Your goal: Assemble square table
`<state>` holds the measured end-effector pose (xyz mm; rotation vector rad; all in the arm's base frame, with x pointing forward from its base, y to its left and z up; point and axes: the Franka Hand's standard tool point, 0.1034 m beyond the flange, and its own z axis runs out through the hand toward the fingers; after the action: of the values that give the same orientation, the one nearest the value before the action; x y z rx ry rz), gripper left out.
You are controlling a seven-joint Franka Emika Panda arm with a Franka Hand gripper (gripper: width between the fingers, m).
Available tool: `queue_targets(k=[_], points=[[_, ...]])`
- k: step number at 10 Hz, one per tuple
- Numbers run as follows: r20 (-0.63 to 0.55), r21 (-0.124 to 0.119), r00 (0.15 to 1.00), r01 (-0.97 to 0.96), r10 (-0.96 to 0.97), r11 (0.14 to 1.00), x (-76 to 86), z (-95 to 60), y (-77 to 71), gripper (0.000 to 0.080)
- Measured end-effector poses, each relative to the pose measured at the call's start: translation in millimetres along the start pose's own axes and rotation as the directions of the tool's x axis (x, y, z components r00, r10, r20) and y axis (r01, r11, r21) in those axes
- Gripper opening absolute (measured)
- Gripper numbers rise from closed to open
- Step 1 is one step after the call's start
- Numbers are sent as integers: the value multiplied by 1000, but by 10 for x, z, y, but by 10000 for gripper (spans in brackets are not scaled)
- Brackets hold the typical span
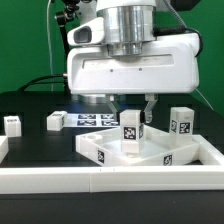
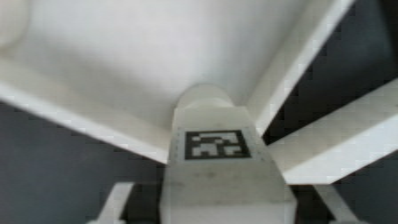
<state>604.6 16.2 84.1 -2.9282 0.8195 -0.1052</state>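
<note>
The gripper [image 1: 134, 106] has its jaws drawn narrow on a leg [image 1: 130, 130], one finger on either side of its upper end, so the leg looks held. The leg's long axis is upright, straight below the jaws. Its lower end sits inside the top [image 1: 98, 150], at the corner nearest the rail [image 1: 100, 182] along the table's [image 1: 30, 142] near edge. The coming move depends on keeping that axis plumb over the corner's hole, which is hidden.

A white plastic peg leg [image 1: 130, 132] stands upright on the white plastic square tray-like top [image 1: 108, 155] at lower centre. A second leg [image 1: 181, 122] stands to its right, and the thin flat white marker board [image 1: 96, 120] lies behind.
</note>
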Motion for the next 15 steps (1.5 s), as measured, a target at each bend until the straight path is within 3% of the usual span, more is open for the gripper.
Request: queue_targets(k=[6,15], points=[[14,4,886,-464,464,886,-100,24,-143,290],[35,-7,526,-850,850,526,-169,35,-237,290]])
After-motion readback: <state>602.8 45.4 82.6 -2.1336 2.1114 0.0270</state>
